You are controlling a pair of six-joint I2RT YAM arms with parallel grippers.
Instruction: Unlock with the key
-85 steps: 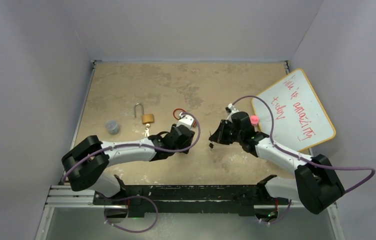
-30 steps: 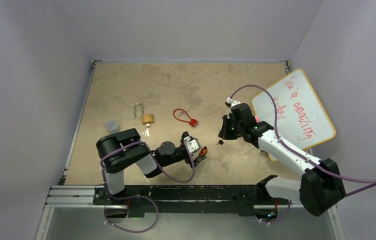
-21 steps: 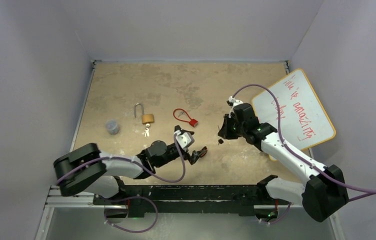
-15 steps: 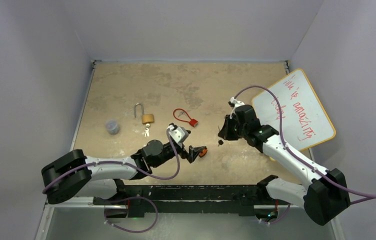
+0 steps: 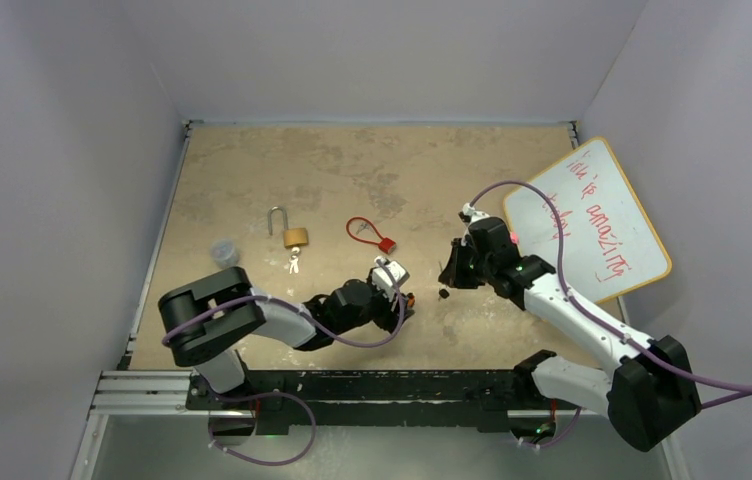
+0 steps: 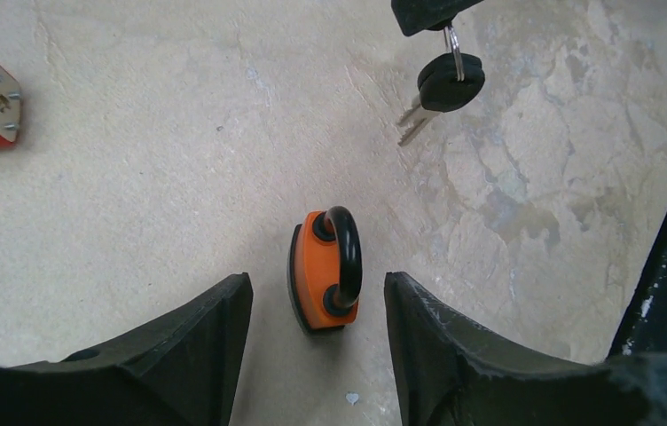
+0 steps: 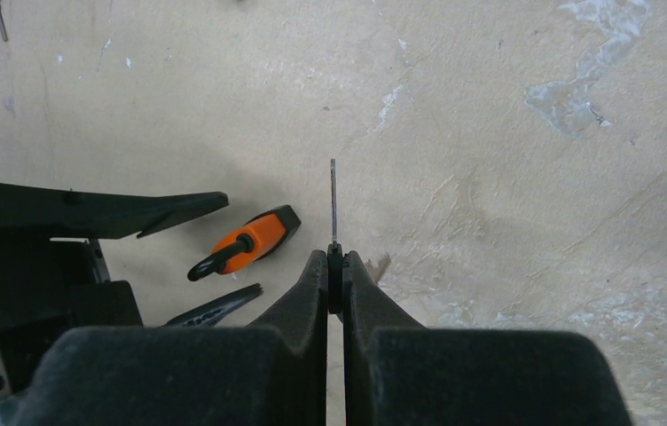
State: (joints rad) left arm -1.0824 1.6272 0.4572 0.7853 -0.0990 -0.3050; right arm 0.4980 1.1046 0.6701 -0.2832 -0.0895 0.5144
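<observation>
Left gripper [image 6: 315, 288] open astride the orange padlock [image 6: 325, 280]; right gripper [image 7: 334, 257] clamped on the key [image 6: 441, 84]
Your left wrist view shows the padlock lying on the table [image 6: 135, 177] between the wide-spread fingers [image 6: 197, 337], touching neither, with the black-headed key dangling from its ring [image 6: 451, 40] just beyond. Your right wrist view gives you that key only as a thin edge-on sliver, and from above the padlock is barely an orange speck

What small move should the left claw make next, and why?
Probably ease forward and close on the small orange padlock with black shackle. It lies loose on the beige table between the fingertips of the open left claw, touching neither, while the right claw is shut on the black-headed key close by.
</observation>
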